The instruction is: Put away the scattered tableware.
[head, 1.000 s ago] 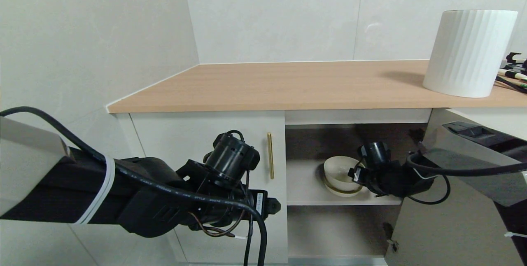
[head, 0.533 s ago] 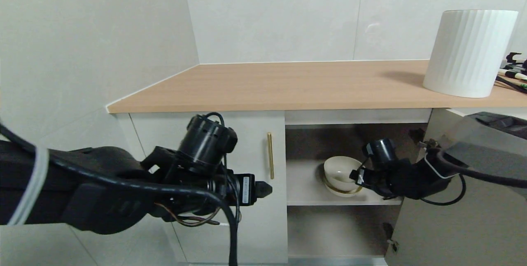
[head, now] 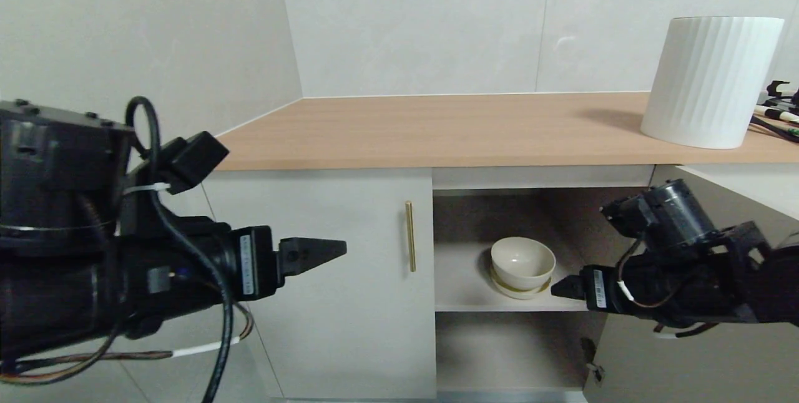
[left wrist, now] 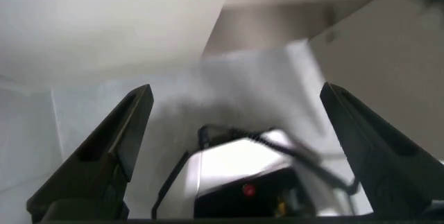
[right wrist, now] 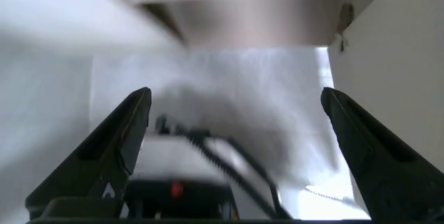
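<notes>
Cream round ceramic bowl (head: 522, 264), upright on a gold-edged dish (head: 518, 292) on the open white cabinet's shelf (head: 462, 294). The right gripper (head: 563, 287) has backed off the bowl and the left gripper (head: 328, 248) has retreated leftward. Both pairs of fingers (left wrist: 104, 161) are spread wide and empty. Above is a wooden tabletop (head: 437, 131) with a white ribbed cylinder (head: 711, 78), and a tiled wall behind.

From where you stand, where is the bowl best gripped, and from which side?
Probably the rim on its right, near side: the bowl stands upright, mouth open, on a dish. Come in level from the open front, where the right claw is; the countertop above blocks a reach from overhead.
</notes>
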Motion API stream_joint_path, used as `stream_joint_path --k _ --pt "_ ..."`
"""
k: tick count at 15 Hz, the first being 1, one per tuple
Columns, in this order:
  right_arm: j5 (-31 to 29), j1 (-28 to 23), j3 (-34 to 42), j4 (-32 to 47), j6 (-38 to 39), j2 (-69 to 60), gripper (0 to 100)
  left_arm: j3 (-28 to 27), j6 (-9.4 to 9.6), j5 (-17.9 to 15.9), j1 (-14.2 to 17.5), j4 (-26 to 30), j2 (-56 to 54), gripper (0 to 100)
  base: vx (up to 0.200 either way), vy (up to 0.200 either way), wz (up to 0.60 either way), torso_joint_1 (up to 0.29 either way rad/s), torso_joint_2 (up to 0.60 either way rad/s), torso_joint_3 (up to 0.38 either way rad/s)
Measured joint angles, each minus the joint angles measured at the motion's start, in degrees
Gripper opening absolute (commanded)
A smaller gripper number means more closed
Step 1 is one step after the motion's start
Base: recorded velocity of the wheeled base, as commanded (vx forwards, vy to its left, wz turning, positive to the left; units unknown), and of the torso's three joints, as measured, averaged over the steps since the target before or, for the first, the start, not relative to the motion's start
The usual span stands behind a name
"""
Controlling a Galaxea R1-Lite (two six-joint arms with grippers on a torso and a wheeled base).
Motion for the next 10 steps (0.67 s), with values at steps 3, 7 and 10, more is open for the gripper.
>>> stream_joint_path --k 3,7,10 --pt "0.51 2.17 3.04 4.47 -0.01 -9.62 100 4.29 2.79 -0.9 2.12 0.11 -6.03 100 0.0 0.0 0.0 0.0 0.0 0.0" --pt "0.02 3.75 4.71 4.55 -0.2 -14.77 100 5.35 3.39 -1.41 2.65 0.06 -7.23 100 -0.15 0.0 0.0 0.007 0.0 0.001" --pt "-0.44 6.18 5.62 4.52 -0.01 -15.59 100 5.77 3.44 -1.44 2.65 0.13 -7.06 100 -0.2 0.0 0.0 0.003 0.0 -0.001"
